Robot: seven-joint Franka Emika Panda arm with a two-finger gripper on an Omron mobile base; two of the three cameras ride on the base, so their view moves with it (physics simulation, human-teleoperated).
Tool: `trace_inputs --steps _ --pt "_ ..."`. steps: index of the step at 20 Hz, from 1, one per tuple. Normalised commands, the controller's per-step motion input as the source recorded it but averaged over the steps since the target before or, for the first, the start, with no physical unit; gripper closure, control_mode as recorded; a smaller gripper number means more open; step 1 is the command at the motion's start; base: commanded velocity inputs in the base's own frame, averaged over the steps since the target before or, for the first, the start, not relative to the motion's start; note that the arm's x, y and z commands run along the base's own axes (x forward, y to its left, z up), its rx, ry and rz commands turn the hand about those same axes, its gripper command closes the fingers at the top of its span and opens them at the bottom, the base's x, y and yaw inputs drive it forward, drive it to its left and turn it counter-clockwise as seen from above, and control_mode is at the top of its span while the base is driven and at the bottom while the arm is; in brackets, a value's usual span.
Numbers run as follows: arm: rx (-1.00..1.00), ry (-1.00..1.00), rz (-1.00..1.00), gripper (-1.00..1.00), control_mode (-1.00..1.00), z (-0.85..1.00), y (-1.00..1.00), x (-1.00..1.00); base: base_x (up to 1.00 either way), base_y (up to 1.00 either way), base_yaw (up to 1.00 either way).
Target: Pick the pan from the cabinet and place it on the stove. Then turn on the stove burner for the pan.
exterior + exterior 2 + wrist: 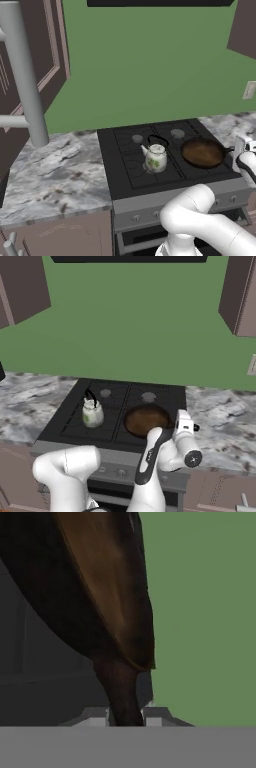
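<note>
The dark brown pan (202, 152) sits over the front right grate of the black stove (125, 170); whether it rests on the grate or hangs just above it I cannot tell. My gripper (239, 148) is at its right side, shut on the thin black handle. From the right base view the pan (146, 420) lies just left of the gripper (183, 425). Up close, the pan (100, 587) spreads beyond the handle, which runs between my gripper's (126, 716) fingertips (152, 716). Two grey stove burner caps (177, 133) show at the back. The cabinet (30, 60) door hangs open at the left.
A small white floral kettle (156, 157) stands on the front left grate, close to the pan. Small knobs (121, 472) line the stove's grey front. Marble counter (55, 175) flanks the stove on both sides. A long grey bar handle (22, 75) juts out near the left camera.
</note>
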Motion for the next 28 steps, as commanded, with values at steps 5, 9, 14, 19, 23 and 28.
trace_inputs --steps 5,9,14,19,23,28 --pt "0.0 -0.01 0.0 -1.0 -1.0 -0.15 0.2 0.0 0.0 0.0 0.0" --pt "0.0 -0.01 0.0 -1.0 -1.0 -0.13 0.14 0.0 0.0 0.0 0.0" --pt "0.0 -0.03 0.0 -1.0 -1.0 -0.01 0.04 -0.09 0.0 0.0 0.0" --pt "0.0 0.0 0.0 -1.0 -1.0 0.0 0.0 -0.23 0.0 0.0 0.0" --pt "0.0 0.0 0.0 -1.0 -1.0 0.0 0.0 -0.41 0.0 0.0 0.0" --pt "0.0 0.0 0.0 -1.0 -1.0 0.0 0.0 -0.55 0.0 0.0 0.0"
